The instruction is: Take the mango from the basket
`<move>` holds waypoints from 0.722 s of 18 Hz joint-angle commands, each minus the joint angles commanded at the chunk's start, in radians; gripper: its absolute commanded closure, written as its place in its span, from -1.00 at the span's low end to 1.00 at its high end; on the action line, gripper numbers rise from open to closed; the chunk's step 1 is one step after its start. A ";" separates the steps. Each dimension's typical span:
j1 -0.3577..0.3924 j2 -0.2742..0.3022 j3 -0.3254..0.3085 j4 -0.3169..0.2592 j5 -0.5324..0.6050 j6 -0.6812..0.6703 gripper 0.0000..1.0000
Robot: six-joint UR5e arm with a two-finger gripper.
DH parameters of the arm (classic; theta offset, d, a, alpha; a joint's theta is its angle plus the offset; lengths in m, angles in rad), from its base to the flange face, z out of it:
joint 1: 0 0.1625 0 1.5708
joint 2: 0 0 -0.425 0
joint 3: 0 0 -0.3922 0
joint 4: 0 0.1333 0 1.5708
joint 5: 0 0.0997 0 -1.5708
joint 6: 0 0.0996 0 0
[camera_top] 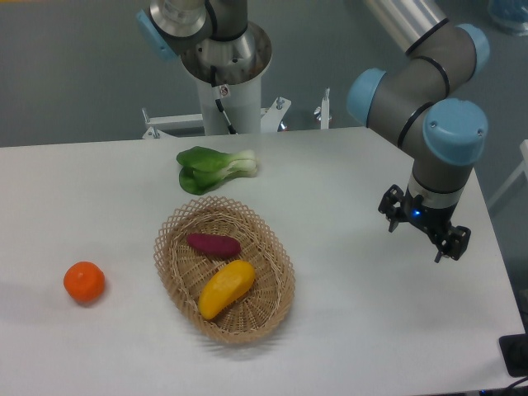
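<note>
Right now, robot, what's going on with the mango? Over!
Gripper open, empty, off to the basket's side. Mango in basket, beside sweet potato. Nothing covering the mango.

The basket [224,272] is woven wicker, light tan, rough-textured with an open lacy rim; the mango [225,288] inside it has a smooth, slightly glossy yellow-orange skin, and the sweet potato [214,244] beside it is matt purple-red. The tabletop [355,313] is smooth, matt white. The arm [429,91] shows grey satin shells with blue plastic caps.
</note>
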 joint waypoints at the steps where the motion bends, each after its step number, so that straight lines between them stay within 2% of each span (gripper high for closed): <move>1: 0.000 0.000 -0.002 0.000 0.000 0.000 -1.00; 9: 0.000 0.008 -0.018 0.006 -0.011 -0.014 -1.00; 11: 0.002 0.015 -0.031 0.005 -0.012 -0.017 -1.00; 13: -0.005 0.029 -0.067 0.012 -0.054 -0.084 -1.00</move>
